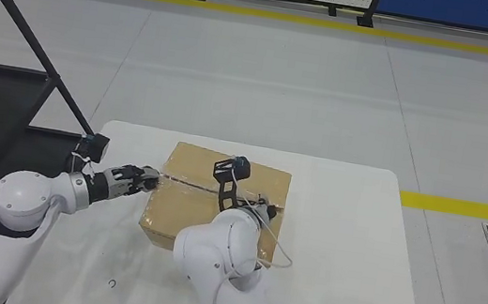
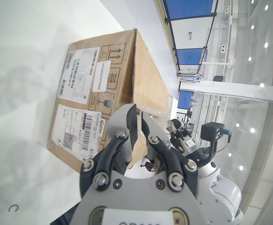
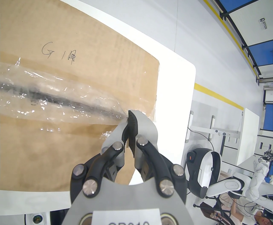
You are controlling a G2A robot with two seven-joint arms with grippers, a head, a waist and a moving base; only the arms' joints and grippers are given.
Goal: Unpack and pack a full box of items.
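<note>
A brown cardboard box (image 1: 213, 171) stands on the white table (image 1: 341, 261). Clear tape (image 3: 53, 98) runs along its top seam, and white labels (image 2: 81, 74) cover one side. At the box's near-left end, my left gripper (image 1: 153, 177) (image 2: 138, 113) is part open at the edge of a top flap (image 2: 138, 147). At the opposite end of the seam, my right gripper (image 3: 128, 121) is shut on the crumpled tape. From the left wrist view, the right gripper (image 2: 177, 130) shows beyond the box.
A small dark ring (image 1: 111, 283) lies on the table near the front left. A black frame (image 1: 15, 32) stands off the table's left side. Bare table lies to the right of the box and in front of it.
</note>
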